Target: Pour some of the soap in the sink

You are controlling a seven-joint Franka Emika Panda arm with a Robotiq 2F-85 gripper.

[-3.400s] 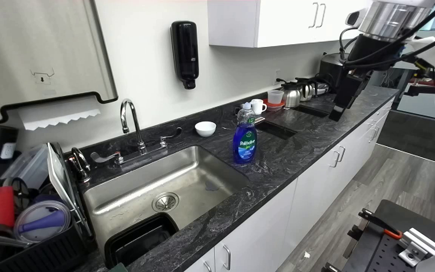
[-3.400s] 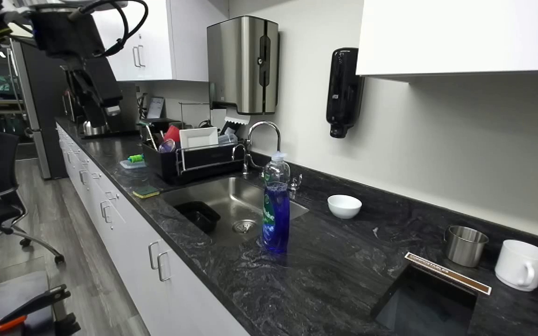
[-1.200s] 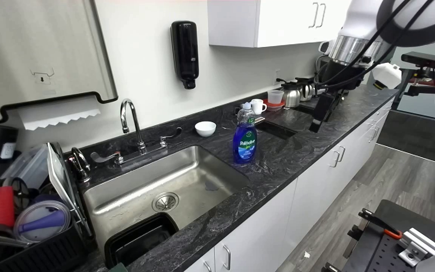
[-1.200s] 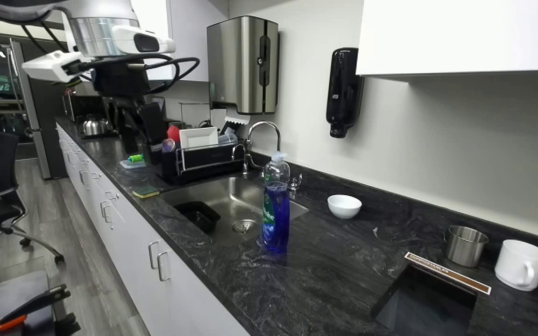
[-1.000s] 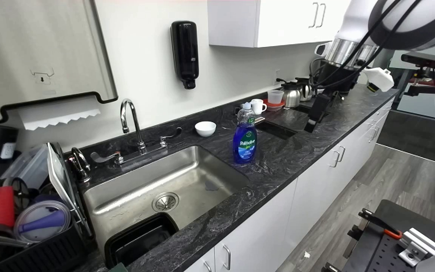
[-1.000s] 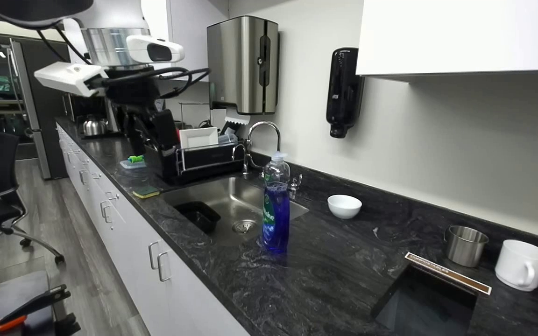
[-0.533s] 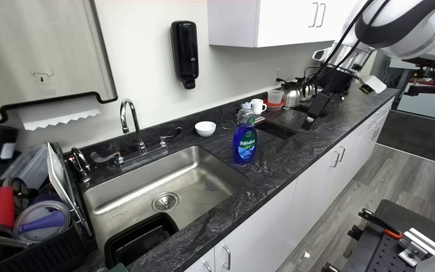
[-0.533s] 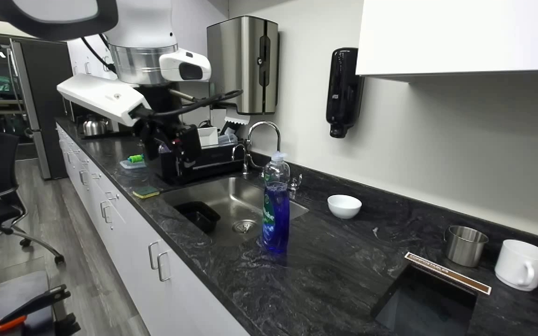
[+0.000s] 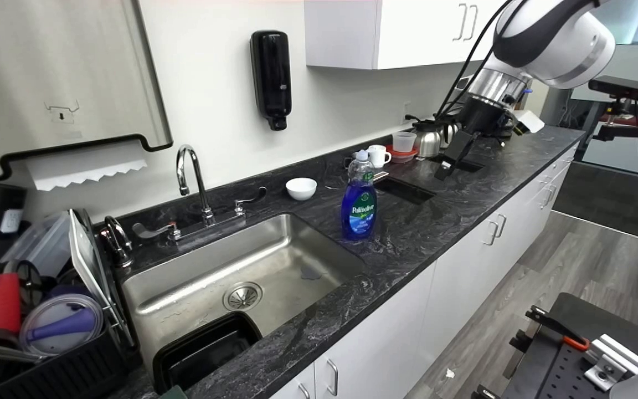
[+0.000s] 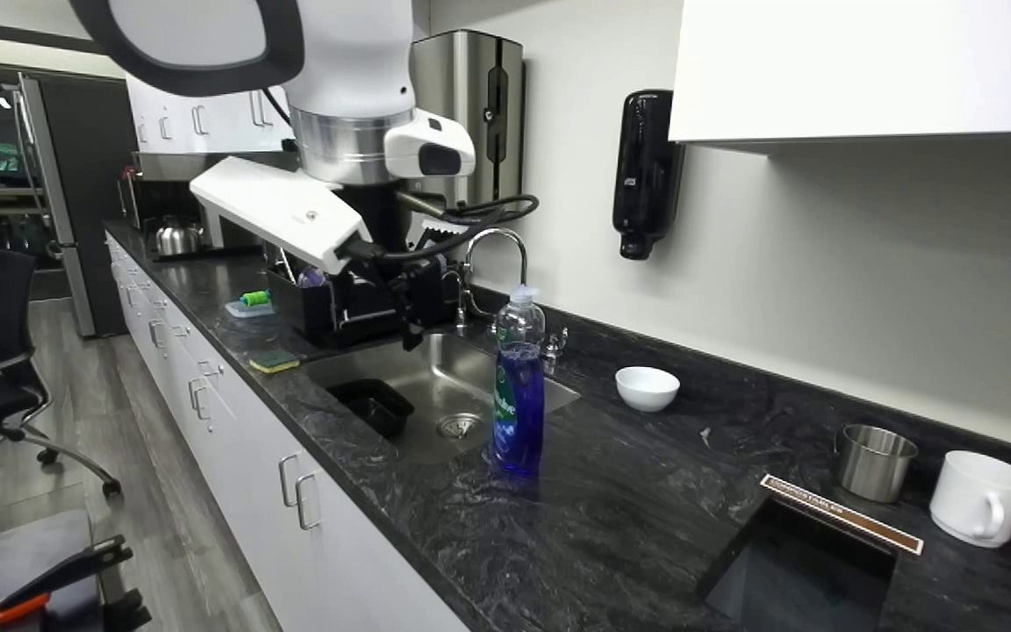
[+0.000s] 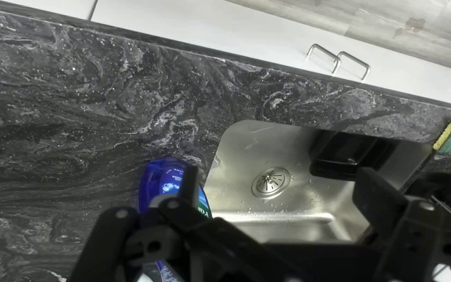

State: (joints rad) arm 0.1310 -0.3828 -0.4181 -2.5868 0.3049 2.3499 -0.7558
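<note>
Soap bottle [image 9: 359, 213] stands just beside the sink [image 9: 291, 260], claw [image 11: 278, 184] spread wide

We see the soap bottle upright on the dark countertop [image 9: 407, 241], to the right of the sink in an exterior view, its pale cap [image 9: 362, 154] at the top. The claw's fingers [image 11: 380, 199] are well apart, with the sink's drain [image 11: 271, 182] showing between them in the wrist view; there the left one hides part of the bottle. In both exterior views we find a gap between claw and bottle. A black tub [image 9: 208, 354] sits inside the sink, at its near left. On the far side we see a white bowl [image 9: 301, 192] and the faucet [image 9: 201, 188]; a loaded dish rack [image 9: 81, 363] stands left.
</note>
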